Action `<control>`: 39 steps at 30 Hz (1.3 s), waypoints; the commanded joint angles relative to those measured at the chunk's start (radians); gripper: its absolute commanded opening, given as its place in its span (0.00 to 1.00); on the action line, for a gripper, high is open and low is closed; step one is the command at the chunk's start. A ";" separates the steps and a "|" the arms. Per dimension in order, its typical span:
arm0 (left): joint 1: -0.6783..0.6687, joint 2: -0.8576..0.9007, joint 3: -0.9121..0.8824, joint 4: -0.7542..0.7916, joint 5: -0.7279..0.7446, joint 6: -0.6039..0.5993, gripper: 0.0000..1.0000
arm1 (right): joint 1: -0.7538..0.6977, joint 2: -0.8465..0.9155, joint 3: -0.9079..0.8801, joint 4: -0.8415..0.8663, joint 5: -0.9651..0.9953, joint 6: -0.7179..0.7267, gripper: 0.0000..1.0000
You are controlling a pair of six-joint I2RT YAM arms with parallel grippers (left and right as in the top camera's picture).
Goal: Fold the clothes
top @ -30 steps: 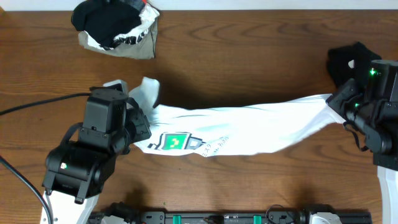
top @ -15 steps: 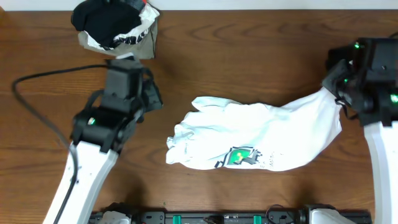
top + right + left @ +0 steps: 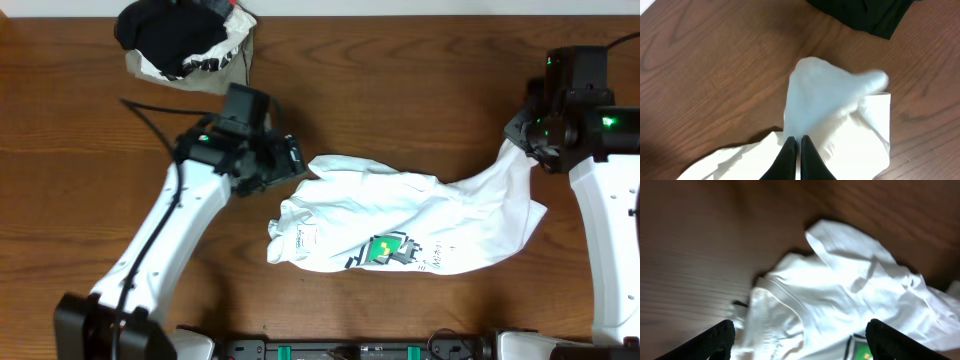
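Left hand (image 3: 292, 163) is wide open and holding nothing. It hangs right by the upper left corner of the white shirt (image 3: 400, 215); can't tell if it's touching the cloth. In the left wrist view my two fingers (image 3: 715, 339) sit far apart at the bottom corners, with the collar (image 3: 782, 294) and a crumpled fold showing between them.

Right hand (image 3: 532, 150) is clamped shut on the right end of the shirt. In the right wrist view the tips (image 3: 796, 149) are pressed together on a bunched white peak of cloth, and that end hangs from the pinch down to the surface (image 3: 400, 90).

The rest of the shirt lies rumpled across the middle of the surface, with the green print (image 3: 388, 250) facing up near the front edge.

The pile (image 3: 185, 45) of other clothes sits in the far left corner, black on top, well apart from the shirt. A black cloth (image 3: 865, 12) lies just past my right hand, not touching the shirt.
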 commanded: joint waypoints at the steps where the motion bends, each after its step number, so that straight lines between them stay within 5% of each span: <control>1: -0.039 0.036 0.014 0.014 0.091 -0.145 0.86 | -0.010 0.006 0.000 -0.002 0.010 -0.019 0.05; 4: -0.069 0.051 0.014 0.037 0.129 -0.327 0.86 | -0.010 0.006 0.000 -0.005 0.010 -0.019 0.05; 9: -0.130 0.057 0.014 0.148 0.135 -0.463 0.86 | -0.010 0.006 0.000 -0.005 0.010 -0.019 0.05; 15: -0.180 0.082 0.014 0.166 0.009 -0.681 0.86 | -0.010 0.006 0.000 -0.014 0.010 -0.019 0.07; 18: -0.186 0.123 0.014 0.210 0.013 -0.725 0.86 | -0.010 0.006 0.000 -0.021 0.010 -0.019 0.24; 22: -0.186 0.194 0.014 0.266 0.020 -0.769 0.94 | -0.010 0.006 0.000 -0.029 0.010 -0.019 0.61; 24: -0.186 0.235 0.014 0.290 0.042 -0.782 0.96 | -0.010 0.006 0.000 -0.035 0.010 -0.019 0.70; 39: -0.185 0.373 0.014 0.368 0.063 -0.861 0.96 | -0.005 0.006 -0.002 -0.053 0.006 -0.027 0.72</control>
